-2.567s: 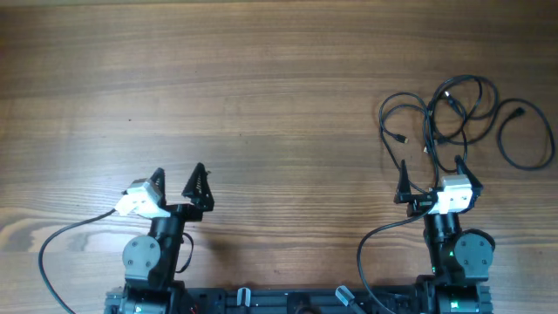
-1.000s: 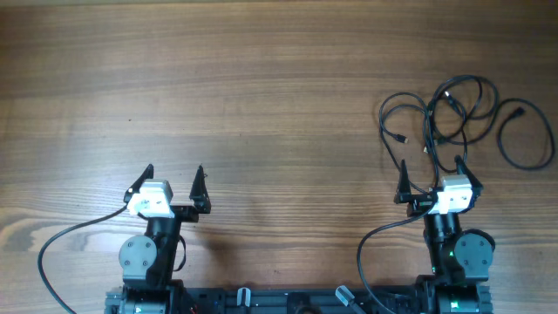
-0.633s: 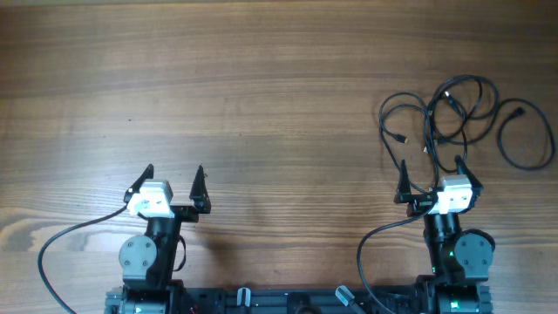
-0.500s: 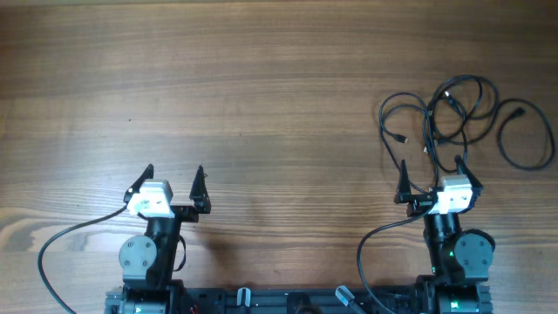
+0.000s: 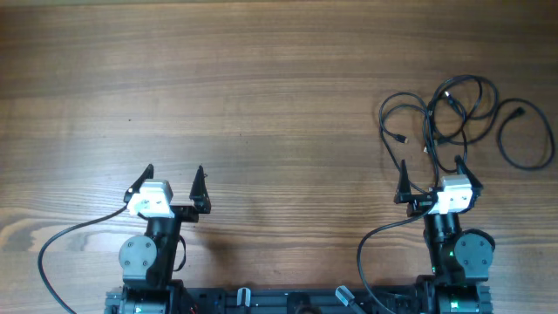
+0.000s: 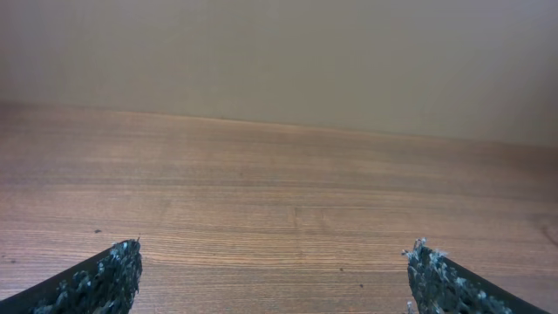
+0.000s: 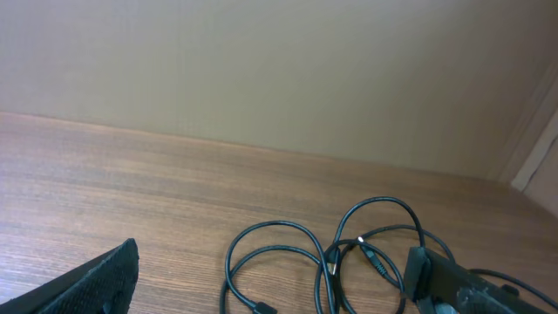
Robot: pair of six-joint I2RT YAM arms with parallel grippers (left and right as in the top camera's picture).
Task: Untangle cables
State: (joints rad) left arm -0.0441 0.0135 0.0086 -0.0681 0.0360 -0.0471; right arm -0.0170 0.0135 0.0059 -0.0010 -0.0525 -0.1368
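The cables (image 5: 453,118) lie as tangled thin black loops with small plug ends on the wooden table at the right. Their nearest strands reach down between the tips of my right gripper (image 5: 431,179), which stands open just below the tangle and holds nothing. In the right wrist view the cable loops (image 7: 349,253) lie on the wood just ahead of the open right gripper (image 7: 275,275). My left gripper (image 5: 172,179) rests open at the lower left, far from the cables. Only bare wood shows between the left gripper's (image 6: 272,275) tips in the left wrist view.
The wooden table (image 5: 261,96) fills the overhead view. Thicker black wires (image 5: 61,253) run from each gripper down toward the front edge. A plain beige wall (image 7: 261,70) stands beyond the table's far edge in both wrist views.
The left gripper has swung from a rightward tilt to point straight ahead and a little left. The right arm and the cables have not moved.
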